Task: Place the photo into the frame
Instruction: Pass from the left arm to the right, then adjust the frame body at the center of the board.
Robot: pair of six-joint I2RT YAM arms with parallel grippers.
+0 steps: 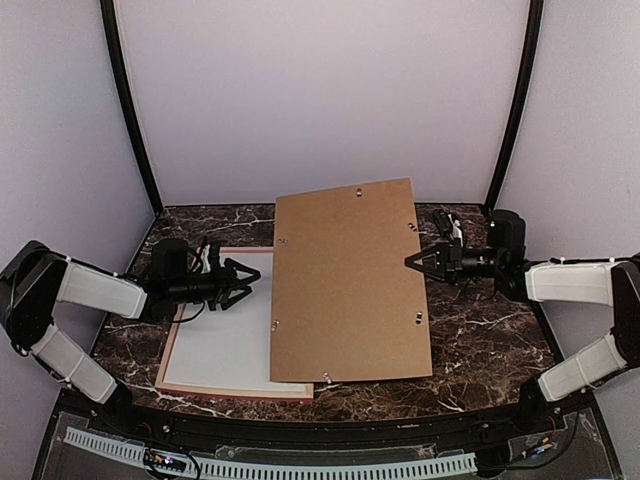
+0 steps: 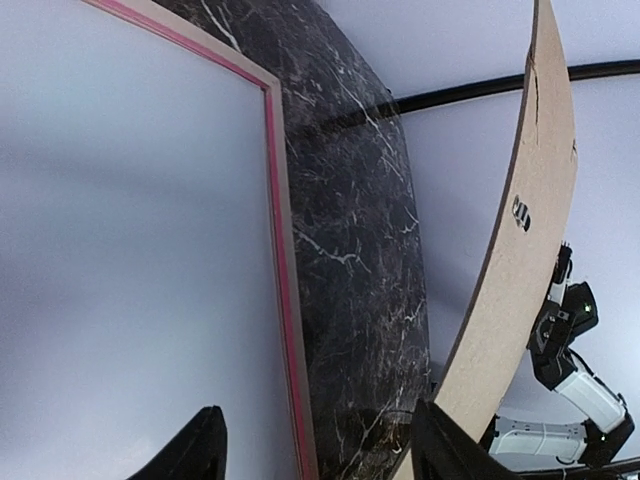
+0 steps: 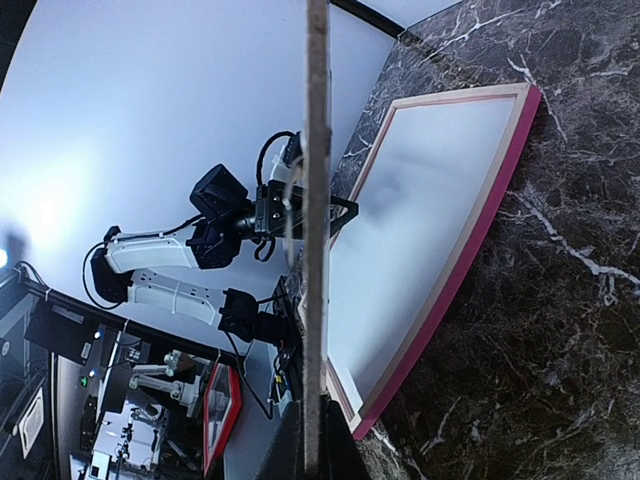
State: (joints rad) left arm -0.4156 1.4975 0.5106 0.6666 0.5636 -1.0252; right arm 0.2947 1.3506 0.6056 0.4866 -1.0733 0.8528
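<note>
The pink-red frame (image 1: 235, 392) lies flat on the left of the table, tan back up. A white sheet (image 1: 225, 345) fills it, no print showing, so I cannot tell whether it is the photo. My left gripper (image 1: 235, 283) hovers open over the frame's upper right part. In the left wrist view the gripper (image 2: 320, 450) holds nothing, and the frame's edge (image 2: 275, 200) runs between its fingers. My right gripper (image 1: 412, 262) is shut on the right edge of the brown backing board (image 1: 350, 280), which overlaps the frame's right side. The board (image 3: 317, 200) lies tilted in that gripper (image 3: 315, 450), above the frame (image 3: 470, 250).
The dark marble table (image 1: 480, 330) is bounded by pale walls with two black poles (image 1: 130, 110) at the back corners. Small metal clips (image 1: 357, 190) sit along the board's edges. The board (image 2: 520, 260) rises to the right of my left gripper.
</note>
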